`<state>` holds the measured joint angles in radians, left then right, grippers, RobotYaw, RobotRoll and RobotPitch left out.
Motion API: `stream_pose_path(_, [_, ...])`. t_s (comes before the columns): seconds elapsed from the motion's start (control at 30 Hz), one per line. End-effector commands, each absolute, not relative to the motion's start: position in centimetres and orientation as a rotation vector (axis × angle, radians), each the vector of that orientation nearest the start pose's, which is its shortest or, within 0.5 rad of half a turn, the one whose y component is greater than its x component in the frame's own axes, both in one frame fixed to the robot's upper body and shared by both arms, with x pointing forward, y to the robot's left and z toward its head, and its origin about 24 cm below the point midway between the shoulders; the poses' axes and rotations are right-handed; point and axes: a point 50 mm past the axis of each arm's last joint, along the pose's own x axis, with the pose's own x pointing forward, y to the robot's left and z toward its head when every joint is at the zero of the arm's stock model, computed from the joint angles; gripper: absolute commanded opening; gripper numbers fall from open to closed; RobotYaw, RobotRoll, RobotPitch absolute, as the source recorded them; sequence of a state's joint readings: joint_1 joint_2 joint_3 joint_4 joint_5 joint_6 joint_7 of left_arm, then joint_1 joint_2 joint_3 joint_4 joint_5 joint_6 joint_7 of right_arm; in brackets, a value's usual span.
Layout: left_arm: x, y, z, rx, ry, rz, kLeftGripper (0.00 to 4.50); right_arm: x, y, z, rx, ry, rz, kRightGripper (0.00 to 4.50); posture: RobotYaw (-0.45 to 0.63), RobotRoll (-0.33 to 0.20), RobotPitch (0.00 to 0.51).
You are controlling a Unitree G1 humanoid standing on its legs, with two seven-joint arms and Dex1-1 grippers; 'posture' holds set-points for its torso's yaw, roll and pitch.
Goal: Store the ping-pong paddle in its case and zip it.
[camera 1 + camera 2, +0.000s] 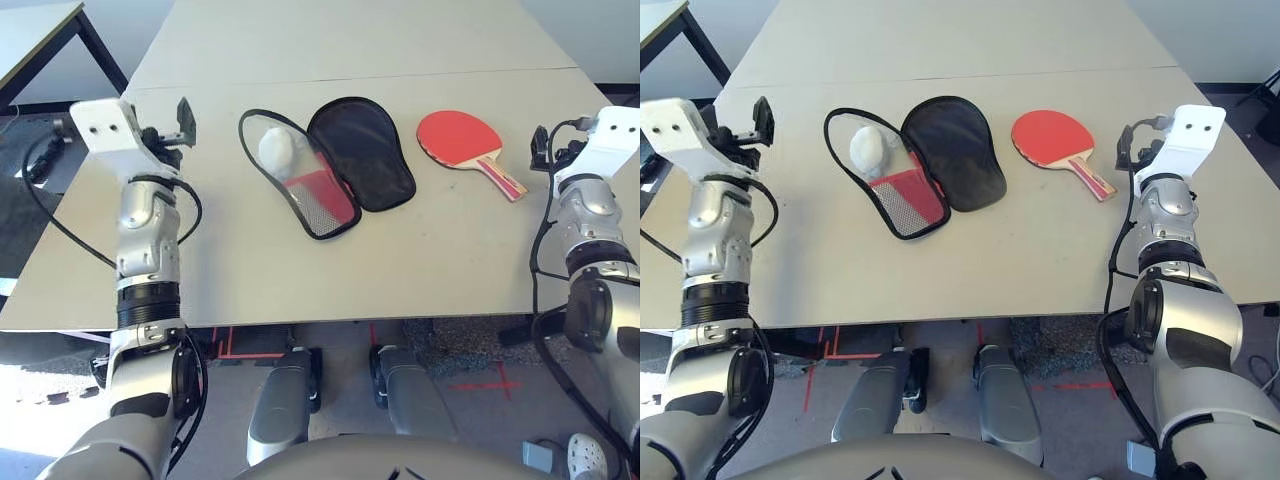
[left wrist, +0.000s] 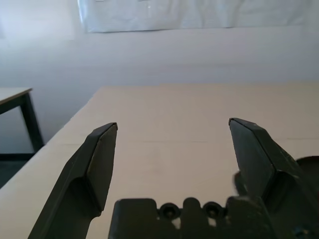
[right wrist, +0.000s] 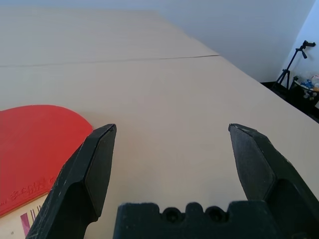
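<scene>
Well, both my claws, left (image 2: 172,122) and right (image 3: 172,124), stand spread and empty. The paddle (image 1: 457,138) lies right of the opened case (image 1: 362,150). If I slide it in crooked, its handle (image 1: 500,178) could catch the edging and jam the zip.

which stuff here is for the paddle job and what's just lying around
For the job:
- ping-pong paddle, red face up
- case, lying unzipped and open
- left gripper and right gripper, both open and empty

Just there:
- table at far left
- white clog on the floor
</scene>
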<state>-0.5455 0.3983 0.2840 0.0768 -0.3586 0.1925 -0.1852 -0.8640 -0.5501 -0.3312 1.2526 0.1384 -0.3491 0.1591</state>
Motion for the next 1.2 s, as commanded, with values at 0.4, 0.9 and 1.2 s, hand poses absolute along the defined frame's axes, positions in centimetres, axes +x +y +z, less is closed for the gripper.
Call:
stream_pose_path(0.4, [30.1, 13.4, 19.2, 0.182, -0.114, -0.812, 4.50, 37.1, -30.4, 13.3, -0.101, -0.046, -0.050, 4.48, 0.07, 0.000, 0.186])
stream_pose_path(0.9, [30.0, 11.8, 17.8, 0.189, -0.017, -0.906, 4.50, 38.4, -27.7, 15.6, -0.217, 0.340, 0.296, 4.48, 0.03, 0.000, 0.212])
stream_pose_path(1.2, [29.5, 12.0, 17.3, 0.206, 0.010, -0.904, 4.50, 38.5, -27.6, 17.7, -0.296, 0.591, 0.271, 4.48, 0.05, 0.000, 0.237])
